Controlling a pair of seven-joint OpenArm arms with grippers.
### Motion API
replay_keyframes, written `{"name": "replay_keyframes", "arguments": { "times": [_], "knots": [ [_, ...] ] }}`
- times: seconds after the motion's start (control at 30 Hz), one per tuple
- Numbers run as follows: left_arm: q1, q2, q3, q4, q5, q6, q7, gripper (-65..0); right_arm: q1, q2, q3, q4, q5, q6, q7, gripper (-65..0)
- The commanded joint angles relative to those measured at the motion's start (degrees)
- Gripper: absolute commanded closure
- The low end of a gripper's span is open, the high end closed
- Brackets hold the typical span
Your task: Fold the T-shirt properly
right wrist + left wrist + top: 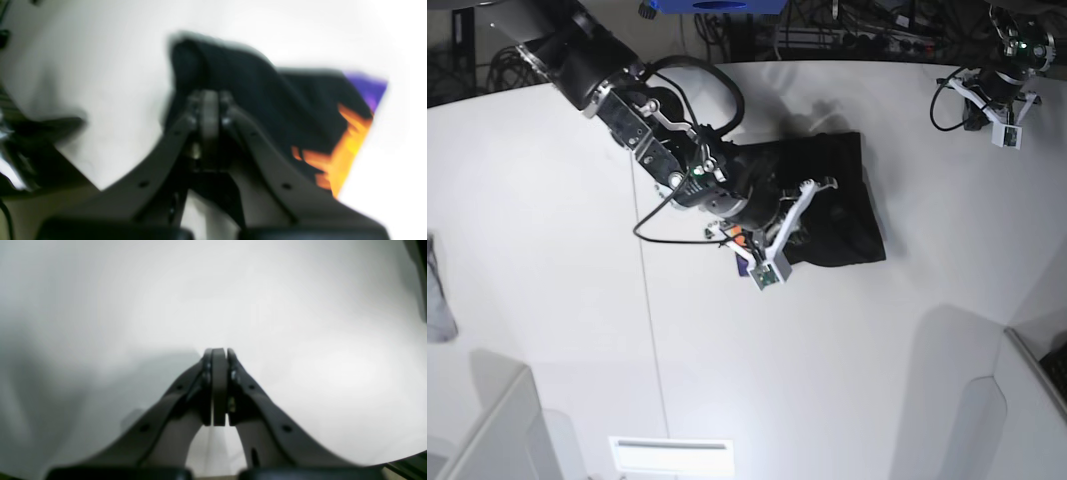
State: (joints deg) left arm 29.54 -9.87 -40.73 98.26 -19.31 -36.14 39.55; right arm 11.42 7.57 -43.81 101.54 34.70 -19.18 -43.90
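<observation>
my right claw [209, 110] is nearly shut, over the large black short-sleeved cotton t-shirt [267, 110]; in the right wrist view the tips show against the dark cloth, though that view is blurred, so how much cloth, if any, sits between the pads i cannot tell. my left claw [219, 355] is pressed together on nothing, with only blank white tabletop [300, 323] beyond it.

in the base view my right claw [812, 187] sits over the t-shirt's [842, 215] left part, with the arm lying across that side of it. my left claw [1012, 120] is tucked away far to the upper right of the t-shirt, well apart from it.

as for progress, i judge the fold to be well along: the t-shirt is already a compact dark block rather than a spread garment, with no sleeves visible sticking out. what seems left is to square the edges. whether another fold is needed i cannot tell, since my arm hides the t-shirt's left side.

the t-shirt itself is plain black on top, with soft creases across its lower right part. a purple, orange and red print [350, 143] shows along one edge in the right wrist view, and a small bit of colour peeks out at the t-shirt's lower left in the base view.

a small grey cloth [437, 295] lies far to the left of the t-shirt, at the tabletop's edge.
</observation>
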Motion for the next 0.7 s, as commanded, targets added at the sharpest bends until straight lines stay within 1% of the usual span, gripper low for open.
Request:
{"name": "replay_keyframes", "arguments": {
  "times": [0.0, 0.1, 0.23, 0.27, 0.37, 0.43, 0.53, 0.67],
  "knots": [
    [0.3, -0.8, -0.5, 1.0, -0.3, -0.4, -1.0, 0.0, 0.4, 0.3, 1.4, 0.3, -0.1, 0.2, 1.4, 0.0],
    [0.2, -0.8, -0.5, 1.0, -0.3, -0.4, -1.0, 0.0, -2.1, 1.8, 2.3, -0.7, -0.1, 0.2, 1.3, 0.0],
    [0.0, -0.7, -0.5, 1.1, -0.3, -0.4, -1.0, 0.0, -4.9, 1.5, 2.1, -2.7, -0.1, 0.2, 1.2, 0.0],
    [0.0, -0.7, -0.5, 1.1, -0.3, -0.4, -1.0, 0.0, -5.0, 1.4, 1.4, -3.6, -0.1, 0.3, 1.4, 0.0],
    [0.0, -0.7, -0.5, 1.1, -0.3, -0.4, -1.0, 0.0, -3.6, 1.2, -4.4, -5.4, -0.1, 0.3, 1.5, 0.0],
    [0.1, -0.7, -0.5, 1.1, -0.3, -0.4, -1.0, 0.0, -3.0, -0.2, -7.7, -5.6, -0.1, 0.3, 1.5, 0.0],
    [0.1, -0.7, -0.5, 1.2, -0.3, -0.4, -1.0, 0.0, -2.2, -2.9, -11.1, -5.8, -0.2, 0.2, 1.0, 0.0],
    [0.1, -0.7, -0.5, 1.2, -0.3, -0.4, -1.0, 0.0, 1.6, -6.2, -18.1, -10.6, -0.2, 0.1, 1.0, 0.0]
  ]
}}
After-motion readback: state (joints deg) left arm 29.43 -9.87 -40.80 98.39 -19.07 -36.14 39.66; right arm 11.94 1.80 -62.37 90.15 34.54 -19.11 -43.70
